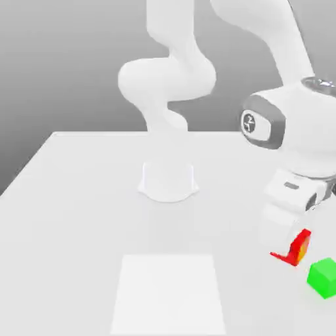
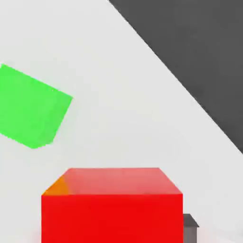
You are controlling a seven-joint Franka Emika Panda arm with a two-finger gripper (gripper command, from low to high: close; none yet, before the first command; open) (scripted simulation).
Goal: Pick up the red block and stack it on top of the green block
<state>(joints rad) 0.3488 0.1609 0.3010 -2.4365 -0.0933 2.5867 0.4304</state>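
The red block (image 1: 296,248) sits tilted at the exterior view's right, just under the white hand of my gripper (image 1: 289,241), whose jaws are shut on it. In the hand view the red block (image 2: 111,204) looms very close, with a dark fingertip (image 2: 190,227) showing at its side. The green block (image 1: 323,277) rests on the table right beside the red one, a little nearer the camera and further to the exterior view's right. The hand view has the green block (image 2: 31,107) lying apart from the red block with bare table between them.
The white table (image 1: 79,197) carries the arm's round base (image 1: 168,180) at its middle back. A brighter white square patch (image 1: 167,295) lies at the front centre. In the hand view the table edge runs diagonally, with dark floor (image 2: 199,57) beyond it.
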